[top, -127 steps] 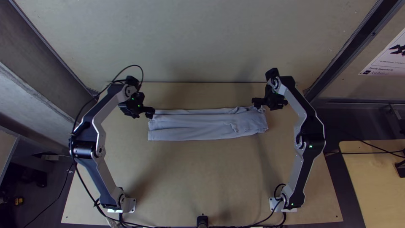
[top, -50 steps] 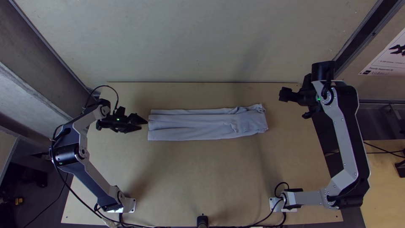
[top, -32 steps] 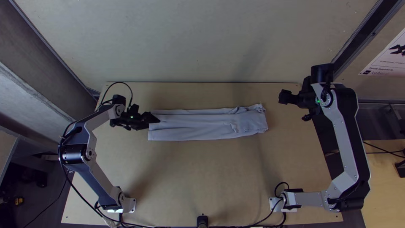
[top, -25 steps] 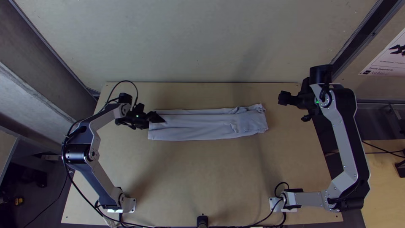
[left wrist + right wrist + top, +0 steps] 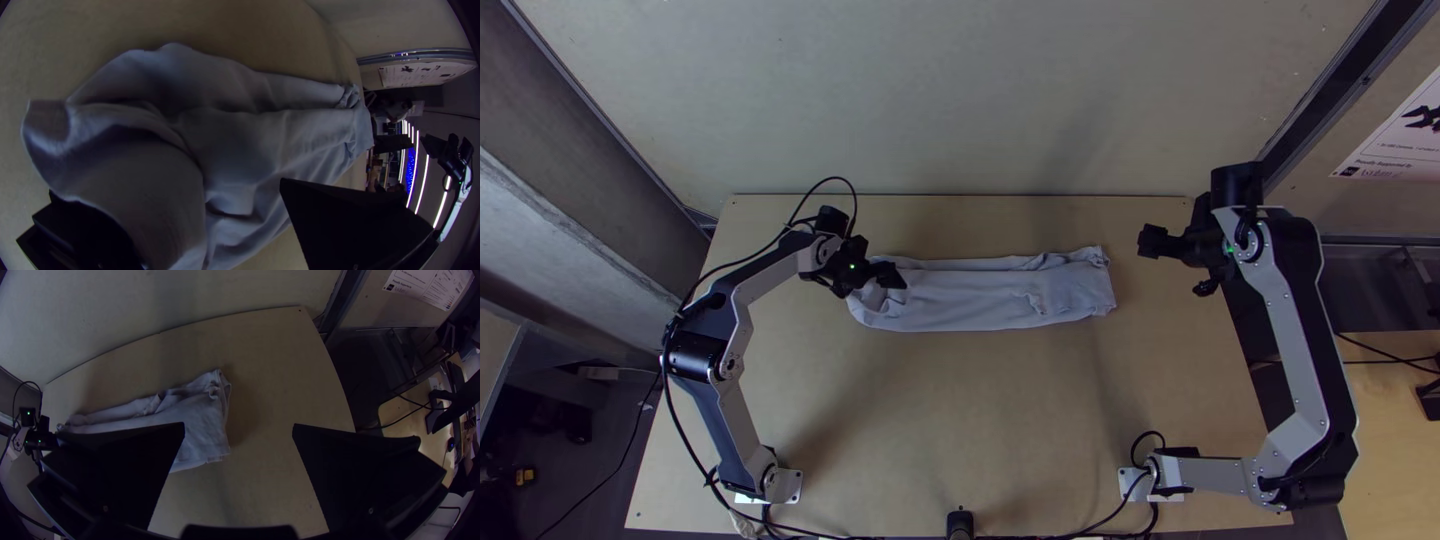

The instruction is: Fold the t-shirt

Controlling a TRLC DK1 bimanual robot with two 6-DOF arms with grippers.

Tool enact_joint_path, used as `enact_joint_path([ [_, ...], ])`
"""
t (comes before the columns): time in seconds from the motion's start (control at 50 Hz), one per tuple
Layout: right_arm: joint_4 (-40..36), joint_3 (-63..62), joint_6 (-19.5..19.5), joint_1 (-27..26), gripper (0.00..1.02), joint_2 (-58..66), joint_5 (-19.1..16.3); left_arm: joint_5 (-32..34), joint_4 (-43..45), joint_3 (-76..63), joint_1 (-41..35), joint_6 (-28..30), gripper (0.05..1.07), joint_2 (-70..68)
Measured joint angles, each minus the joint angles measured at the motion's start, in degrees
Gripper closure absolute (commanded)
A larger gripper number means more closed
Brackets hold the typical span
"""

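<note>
The light grey-blue t-shirt (image 5: 980, 300) lies folded into a long strip across the table. At its left end, my left gripper (image 5: 892, 276) is over the cloth. In the left wrist view, the open left gripper (image 5: 185, 192) has one finger partly covered by raised, curved cloth of the shirt (image 5: 240, 145), the other on the far side of the gap. Off to the right of the strip, my right gripper (image 5: 1147, 241) stays clear of the cloth. The right wrist view has the right gripper (image 5: 239, 426) open and empty, with the shirt's wrinkled end (image 5: 200, 425) beyond one finger.
The wooden table (image 5: 960, 430) extends around the shirt, and a pale wall (image 5: 960, 100) rises along its far edge. Black cables (image 5: 680, 430) run beside the left arm. A second wooden table (image 5: 1370, 430) stands at the right.
After backing off left, my left gripper has come right onto the shirt's left end, which has shifted right and become rounded. My right gripper has moved right, away from the other end.
</note>
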Motion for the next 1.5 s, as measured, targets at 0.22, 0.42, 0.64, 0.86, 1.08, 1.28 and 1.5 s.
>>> enact_joint_path([
  [0.22, 0.15, -3.63, 0.00, -0.04, 0.03, -0.98, 0.00, -4.94, 0.48, 0.76, -1.64, -0.42, 1.04, 0.81],
  [0.42, 1.68, -5.99, 0.02, -0.04, 0.03, -1.33, 0.00, -4.92, 0.20, 0.79, -0.44, -0.42, 1.05, 1.42],
  [0.64, 3.23, -6.62, 0.26, 0.00, 0.03, -1.70, 0.00, -4.74, -4.70, 1.51, 5.70, 1.49, 1.05, 1.29],
  [0.86, 4.85, -8.33, 1.64, 1.03, 0.03, -1.90, 0.00, -8.92, -13.31, 4.61, 18.29, 8.13, 1.05, 1.20],
  [1.08, 7.10, -10.67, 2.97, 2.29, 0.03, -1.90, 0.02, -14.47, -16.63, 6.08, 28.00, 15.43, 1.05, 0.98],
  [1.28, 9.68, -12.98, 3.91, 3.87, 0.03, -1.92, -0.02, -21.16, -20.48, 8.04, 32.96, 21.38, 1.05, 0.63],
  [1.5, 10.43, -14.93, 5.01, 4.57, 0.03, -1.92, 0.00, -30.40, -21.62, 10.58, 33.64, 25.22, 1.05, -2.49],
])
